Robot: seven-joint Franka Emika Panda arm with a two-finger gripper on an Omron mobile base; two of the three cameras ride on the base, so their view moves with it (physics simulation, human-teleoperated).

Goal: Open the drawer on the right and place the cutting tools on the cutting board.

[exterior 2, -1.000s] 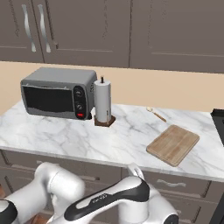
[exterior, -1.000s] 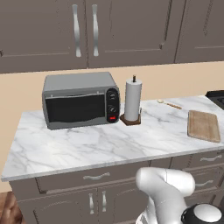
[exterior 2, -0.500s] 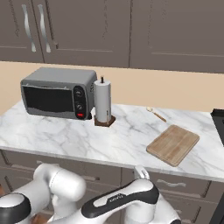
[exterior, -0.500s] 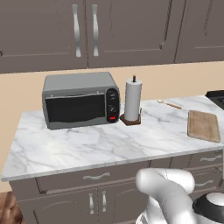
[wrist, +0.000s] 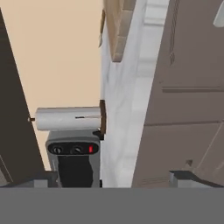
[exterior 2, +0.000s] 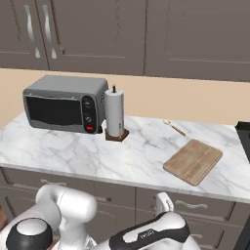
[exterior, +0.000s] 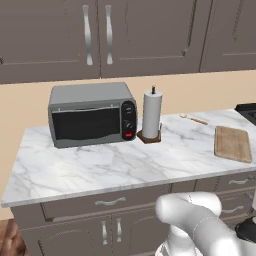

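White marble countertop [exterior: 100,170]: carries grey toaster oven with black door and red-lit knob panel [exterior: 92,120] at left; white paper towel roll on brown wooden stand [exterior: 151,115] just beside it; thin tan wooden stick [exterior: 194,119] near the wall. Flat light-brown wooden cutting board [exterior: 232,143] at right end, nothing lying on it. Grey-brown drawer fronts with silver pulls [exterior 2: 190,205] below, all closed. Two-finger gripper [wrist: 109,177]: jaws spread wide, holding nothing, low before the cabinet faces.
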